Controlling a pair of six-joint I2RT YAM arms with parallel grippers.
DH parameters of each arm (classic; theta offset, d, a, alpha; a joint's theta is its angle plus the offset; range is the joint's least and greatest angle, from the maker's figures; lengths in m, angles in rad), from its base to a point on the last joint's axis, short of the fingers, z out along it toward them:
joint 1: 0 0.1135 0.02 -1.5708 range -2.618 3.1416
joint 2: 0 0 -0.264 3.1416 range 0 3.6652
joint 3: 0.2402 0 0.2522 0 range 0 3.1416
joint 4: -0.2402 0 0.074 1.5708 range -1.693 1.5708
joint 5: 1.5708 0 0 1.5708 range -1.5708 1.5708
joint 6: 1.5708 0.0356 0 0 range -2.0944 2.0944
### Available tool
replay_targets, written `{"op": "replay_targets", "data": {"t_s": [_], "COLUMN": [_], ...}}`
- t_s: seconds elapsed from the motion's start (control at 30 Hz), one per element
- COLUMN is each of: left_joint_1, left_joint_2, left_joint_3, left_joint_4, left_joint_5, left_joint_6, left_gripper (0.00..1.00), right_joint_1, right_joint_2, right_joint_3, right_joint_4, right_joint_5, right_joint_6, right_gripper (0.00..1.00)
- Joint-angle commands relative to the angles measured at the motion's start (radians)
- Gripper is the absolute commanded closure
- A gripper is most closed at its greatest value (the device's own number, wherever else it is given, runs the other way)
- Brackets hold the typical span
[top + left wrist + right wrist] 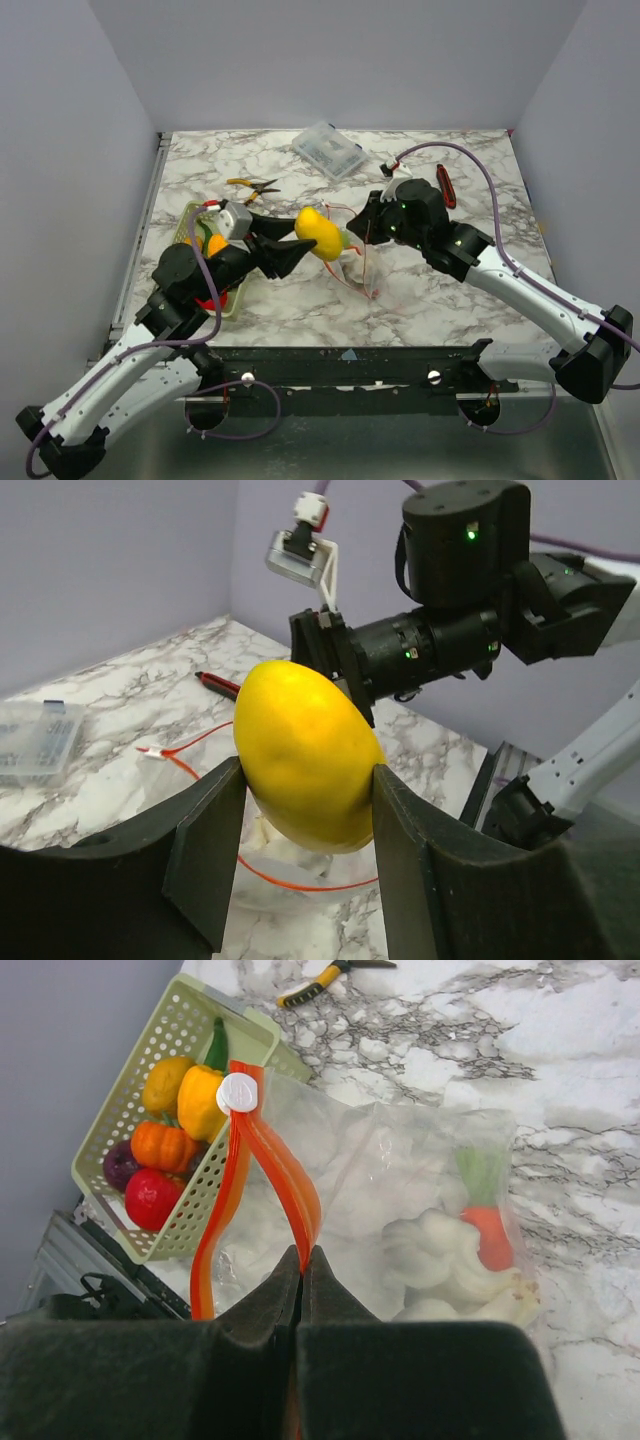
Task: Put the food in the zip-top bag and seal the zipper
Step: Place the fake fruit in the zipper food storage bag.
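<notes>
A: Two grippers, both busy. Left gripper (pixel 305 772) clamps the lemon (pixel 300 730) between its fingers, lifted clear of the worktop (pixel 430 305).
B: Right one?
A: Right gripper (pixel 303 1260) is pinched shut on the zipper (pixel 270 1160). It holds one lip up, so the zip-top bag (pixel 400 1160) gapes toward the left gripper.
B: Lemon in yet?
A: No. The mouth hangs just beyond and below the left gripper's tips.
B: Contents?
A: Carrot (pixel 485 1235) and garlic (pixel 435 1245) lie in the bag, ahead of the right gripper's tips. More food is in the basket (pixel 115 1130), off to that gripper's left.
B: Stage?
A: My guess is mid-loading, sealing not begun. The slider (pixel 238 1092) is at the zipper's far end.
</notes>
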Motion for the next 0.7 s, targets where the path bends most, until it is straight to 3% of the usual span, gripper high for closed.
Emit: {"op": "replay_targets", "data": {"t_s": [0.0, 0.1, 0.17, 0.53, 0.6, 0.67], "left_joint_1": [-0.205, -0.301, -0.322, -0.327, -0.327, -0.327], "left_joint_2": [0.098, 0.162, 0.208, 0.348, 0.369, 0.383], "left_joint_3": [0.055, 0.059, 0.059, 0.027, 0.043, 0.054], "left_joint_4": [0.0, 0.043, 0.073, 0.196, 0.174, 0.152], "left_joint_5": [-0.253, -0.42, -0.458, -0.66, -0.656, -0.653], "left_joint_6": [0.276, 0.384, 0.414, 0.401, 0.374, 0.335], "left_gripper": [1.0, 1.0, 1.0, 1.0, 0.93, 0.73], "right_joint_1": [0.005, 0.005, 0.006, 0.006, 0.005, 0.005], "right_joint_2": [-0.006, -0.01, -0.012, -0.024, -0.024, -0.021], "right_joint_3": [0.0, 0.003, 0.006, 0.013, 0.015, 0.015], "right_joint_4": [0.03, 0.027, 0.029, 0.011, 0.011, 0.013], "right_joint_5": [-0.049, -0.048, -0.05, -0.047, -0.045, -0.048], "right_joint_6": [0.014, 0.016, 0.019, 0.017, 0.016, 0.016], "right_gripper": [1.0, 1.0, 1.0, 1.0, 1.0, 1.0]}}
